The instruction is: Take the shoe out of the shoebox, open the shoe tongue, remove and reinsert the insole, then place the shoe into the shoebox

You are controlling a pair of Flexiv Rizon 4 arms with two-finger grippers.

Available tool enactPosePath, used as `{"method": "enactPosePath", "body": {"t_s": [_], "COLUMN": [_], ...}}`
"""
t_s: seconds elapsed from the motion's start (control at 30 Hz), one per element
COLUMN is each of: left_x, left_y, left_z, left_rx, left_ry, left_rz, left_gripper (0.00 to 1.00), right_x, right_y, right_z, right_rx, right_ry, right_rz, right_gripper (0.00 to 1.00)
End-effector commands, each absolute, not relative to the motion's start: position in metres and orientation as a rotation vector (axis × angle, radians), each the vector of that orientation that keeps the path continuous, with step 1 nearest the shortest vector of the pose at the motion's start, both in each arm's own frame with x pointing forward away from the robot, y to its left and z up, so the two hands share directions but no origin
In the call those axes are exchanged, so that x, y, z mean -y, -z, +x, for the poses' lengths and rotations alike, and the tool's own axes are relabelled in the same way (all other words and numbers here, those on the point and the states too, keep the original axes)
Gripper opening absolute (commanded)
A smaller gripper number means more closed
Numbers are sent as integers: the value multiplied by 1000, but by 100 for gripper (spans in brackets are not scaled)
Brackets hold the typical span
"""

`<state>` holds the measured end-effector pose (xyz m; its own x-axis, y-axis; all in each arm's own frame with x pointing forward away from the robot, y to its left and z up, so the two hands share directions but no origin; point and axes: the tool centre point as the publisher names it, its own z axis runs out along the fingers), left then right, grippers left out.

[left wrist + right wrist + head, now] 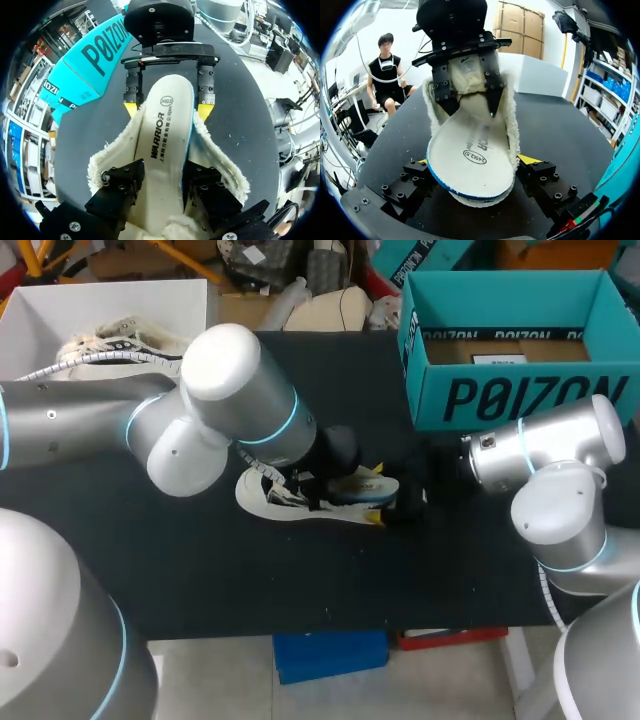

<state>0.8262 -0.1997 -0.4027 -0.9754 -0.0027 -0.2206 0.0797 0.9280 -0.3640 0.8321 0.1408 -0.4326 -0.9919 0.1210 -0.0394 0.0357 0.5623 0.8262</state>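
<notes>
Mid-table (200, 570): left hand (164, 172) open at insole (167, 115), right hand (474, 161) holds shoe (220, 162); shoebox (520, 395) apart.

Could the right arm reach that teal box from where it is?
Probably yes: the teal box stands open just beyond the right arm, nothing between, though the right gripper holds the shoe.
</notes>
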Motion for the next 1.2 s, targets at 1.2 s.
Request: {"method": "enactPosePath", "body": {"t_s": [1.2], "left_x": [244], "left_y": [405], "left_z": [828], "left_rx": [-2740], "left_ry": [661], "left_rz": [-93], "left_gripper": [26], "right_x": [-140], "right_y": [434], "right_z": [832], "right_rx": [-2697], "right_ry": [-1420], "right_rz": [139], "right_gripper": [0]}}
